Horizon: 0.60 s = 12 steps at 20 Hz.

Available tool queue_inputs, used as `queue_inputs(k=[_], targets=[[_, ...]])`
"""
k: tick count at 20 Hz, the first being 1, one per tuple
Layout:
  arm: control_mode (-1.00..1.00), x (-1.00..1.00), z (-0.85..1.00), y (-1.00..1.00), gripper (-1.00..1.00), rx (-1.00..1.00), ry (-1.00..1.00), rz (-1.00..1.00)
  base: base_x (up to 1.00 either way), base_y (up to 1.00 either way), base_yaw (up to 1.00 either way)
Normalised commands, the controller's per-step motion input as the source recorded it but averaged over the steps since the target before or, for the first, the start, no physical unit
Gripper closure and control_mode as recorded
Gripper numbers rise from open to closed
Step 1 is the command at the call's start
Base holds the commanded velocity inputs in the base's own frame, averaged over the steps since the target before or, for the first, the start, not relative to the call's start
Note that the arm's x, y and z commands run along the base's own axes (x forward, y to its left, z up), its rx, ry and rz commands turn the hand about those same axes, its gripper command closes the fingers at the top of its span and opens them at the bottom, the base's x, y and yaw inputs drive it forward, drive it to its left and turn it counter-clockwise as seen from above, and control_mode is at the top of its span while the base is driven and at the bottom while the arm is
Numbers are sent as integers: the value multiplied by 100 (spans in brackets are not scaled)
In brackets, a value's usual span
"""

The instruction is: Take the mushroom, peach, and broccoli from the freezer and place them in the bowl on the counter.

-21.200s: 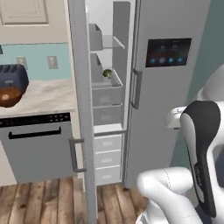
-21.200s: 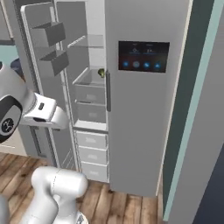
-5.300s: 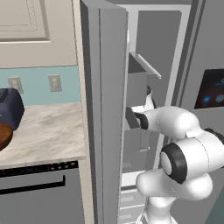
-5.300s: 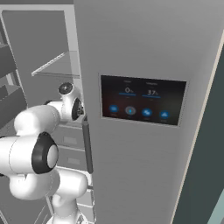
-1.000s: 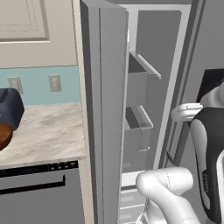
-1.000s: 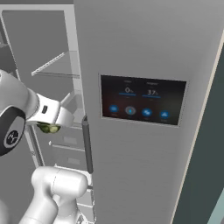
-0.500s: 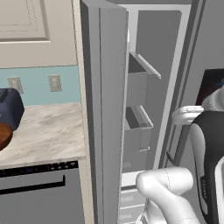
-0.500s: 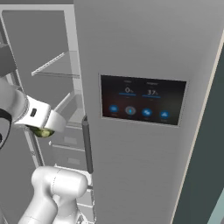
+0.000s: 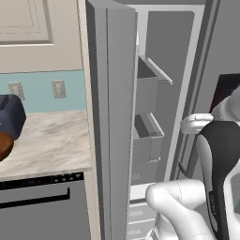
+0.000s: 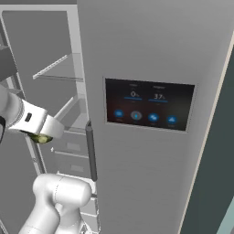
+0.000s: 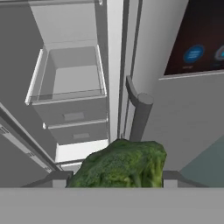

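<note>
The broccoli (image 11: 120, 164) sits between the two dark fingertips (image 11: 59, 178) of the gripper (image 11: 114, 178), which is part-way open and closed around it. Its lower half is cut off at the bottom of the hand view. From the right base view only a sliver of green (image 10: 41, 138) shows under the white hand, out in front of the freezer (image 10: 55, 91) opening; the fingers themselves are hidden there. In the left base view the hand is mostly covered by the arm's dark-and-white body, so the grip cannot be read from that side.

The freezer door (image 9: 110, 117) stands open edge-on and blocks much of the interior; two grey door bins (image 9: 147, 136) show past it. In the hand view an open drawer (image 11: 68, 83) can be seen into, and its visible part holds nothing I can make out.

The bowl (image 9: 4, 145) is cut off at the left edge, resting on the beige marbled counter (image 9: 51, 145) just beside a dark toaster (image 9: 10, 115), also cropped. Behind are a pale blue wall with two outlets (image 9: 58, 88), and a dark display panel (image 10: 148, 105) on the wider door.
</note>
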Motion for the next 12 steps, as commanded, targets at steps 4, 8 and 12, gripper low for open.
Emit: queue_inputs(k=[4, 8, 12], targets=[[-100, 0, 0, 0, 100, 0, 0, 0, 0, 0, 0], [-100, 0, -6, 0, 100, 0, 0, 2, 0, 0, 0], [100, 0, -7, 0, 100, 0, 0, 1, -11, 0, 0]])
